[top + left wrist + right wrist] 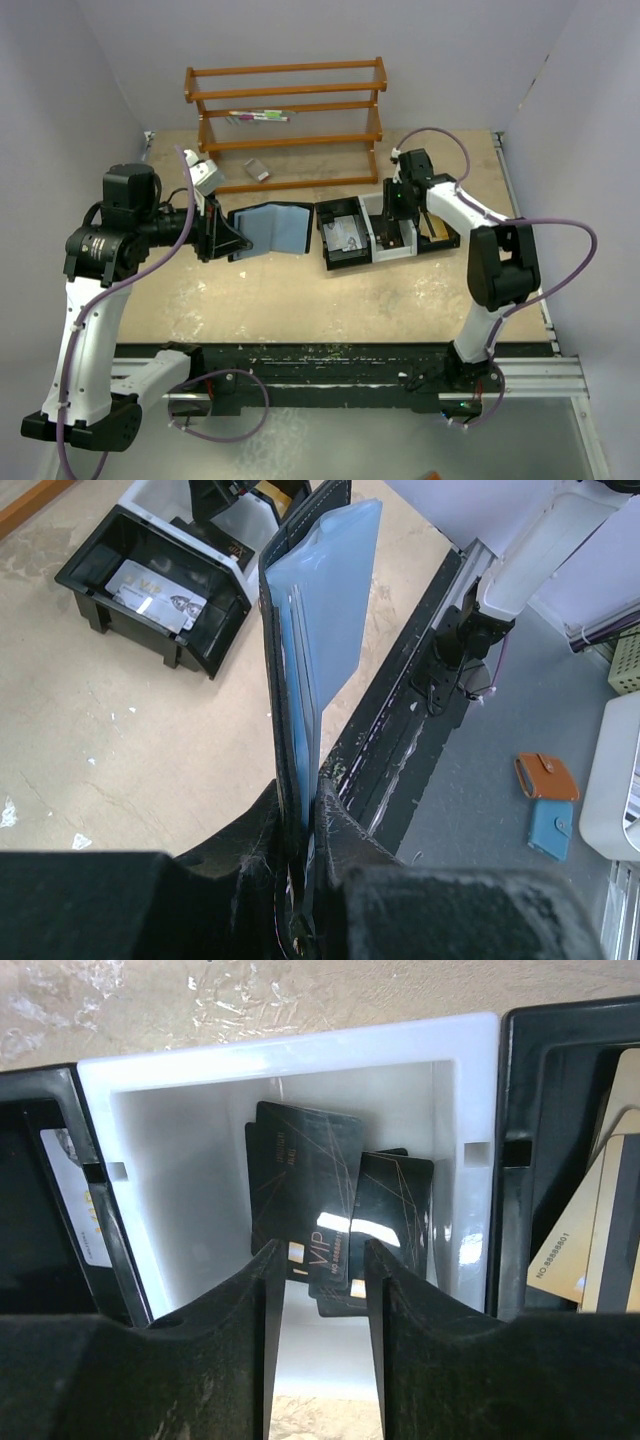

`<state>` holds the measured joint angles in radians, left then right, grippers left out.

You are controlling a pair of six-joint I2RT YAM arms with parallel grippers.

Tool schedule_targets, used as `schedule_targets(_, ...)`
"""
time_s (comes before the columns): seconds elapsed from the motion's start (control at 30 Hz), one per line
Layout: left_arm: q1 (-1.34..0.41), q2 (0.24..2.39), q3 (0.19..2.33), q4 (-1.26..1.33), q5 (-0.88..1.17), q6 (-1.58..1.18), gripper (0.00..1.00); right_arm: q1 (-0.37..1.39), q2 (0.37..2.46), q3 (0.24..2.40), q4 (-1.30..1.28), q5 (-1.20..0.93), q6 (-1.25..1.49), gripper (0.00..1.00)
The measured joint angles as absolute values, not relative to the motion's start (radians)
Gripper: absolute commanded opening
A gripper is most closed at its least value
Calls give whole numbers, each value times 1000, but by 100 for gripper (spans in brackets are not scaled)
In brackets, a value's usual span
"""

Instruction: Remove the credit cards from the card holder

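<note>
The left jaws pinch the open card holder (325, 620) by one edge, beside the tray (135, 628). The right jaws hang parted and empty over black credit cards (300, 1180) lying in its white compartment (190, 1120). Several cards seem to be out already; whether the slots hide more is unclear.

I read bare table (330, 300) in front of the tray (345, 263) and the card holder (272, 228); that strip is passable. The wooden rack (285, 95) closes off the far side. The card holder is held much higher than the tray's left wall, between it and the left gripper (213, 237). The right gripper (318, 1260) hangs over the white compartment (455, 1090), whose walls flank both fingers.
</note>
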<state>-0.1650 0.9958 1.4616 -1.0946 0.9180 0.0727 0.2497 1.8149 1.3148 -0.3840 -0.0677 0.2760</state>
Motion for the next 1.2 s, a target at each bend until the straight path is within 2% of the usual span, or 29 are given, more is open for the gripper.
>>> schedule_targets(0.13,-165,996,1462,-1095,927,72,0,267,1803,1315,-395,-27,277,51)
schedule_targets(0.27,-165,996,1462,-1094,944,72,0,282,1720,1325,-421,5,288,65)
schedule_targets(0.33,-165,996,1462,-1094,958,72,0,298,1621,1332,-416,10,299,73)
schedule_targets(0.47,-165,996,1462,-1093,999,72,0,387,1385,1345,-361,-27,332,81)
schedule_targets(0.6,-165,996,1462,-1093,1044,69,0,471,1196,1311,-238,-180,399,100)
schedule_targets(0.8,-165,996,1462,-1089,1093,62,0,621,1032,1184,-55,-287,530,100)
schedule_targets(1.2,-165,999,1463,-1081,1124,37,0,857,1074,1067,150,-350,636,100)
